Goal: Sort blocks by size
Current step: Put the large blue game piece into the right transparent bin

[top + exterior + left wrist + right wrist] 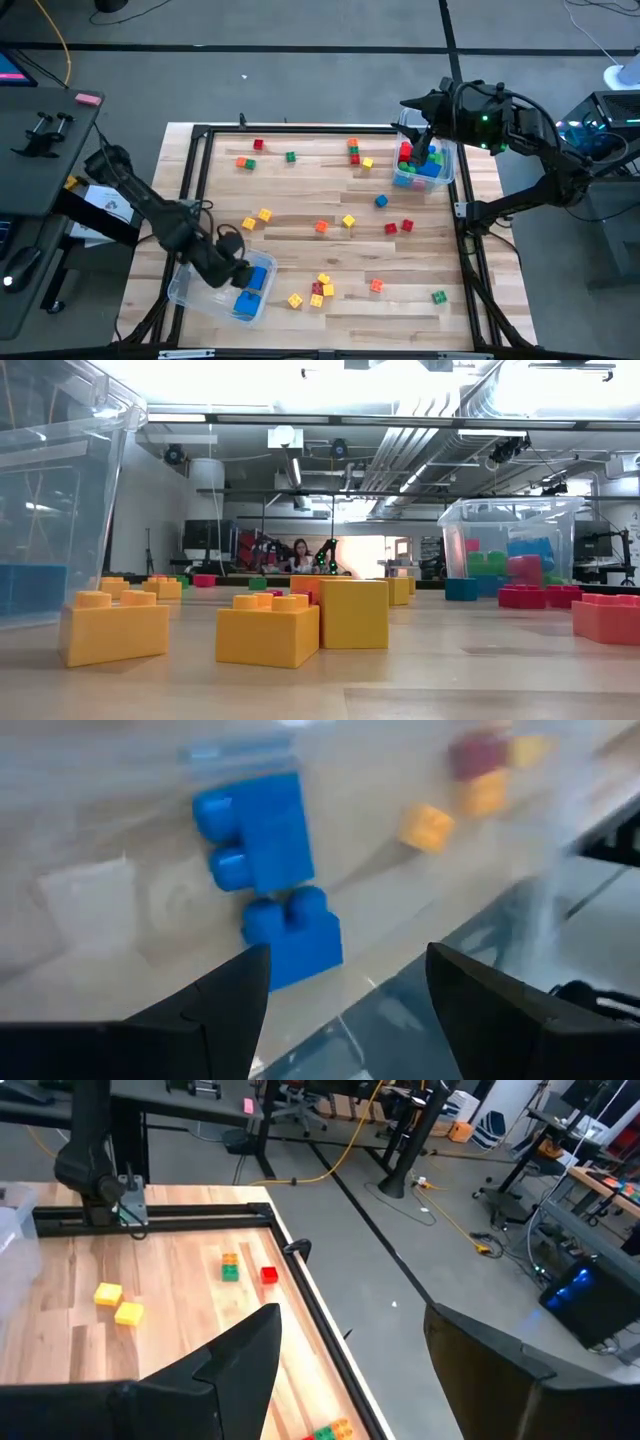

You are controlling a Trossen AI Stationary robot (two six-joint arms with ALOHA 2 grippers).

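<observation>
Loose blocks in red, yellow, green, orange and blue lie scattered on the wooden table (330, 320), among them a near cluster (318, 288) and a far pair (355, 150). My left gripper (240, 272) (345, 960) hangs open over the clear bin (190, 290) at the near left. It points down at two blue bricks (262, 835) (295, 935) lying on the bin's floor, with nothing between its fingers. My right gripper (408, 104) (350, 1330) stands open and high by the far-right bin (445, 170), which holds red, green and blue bricks (420, 162).
A black metal frame (200, 135) runs round the table. In the low view, yellow blocks (268, 628) (352, 612) stand close in front, the left bin (60, 510) at one side and the right bin (510, 530) farther back. A person sits far behind.
</observation>
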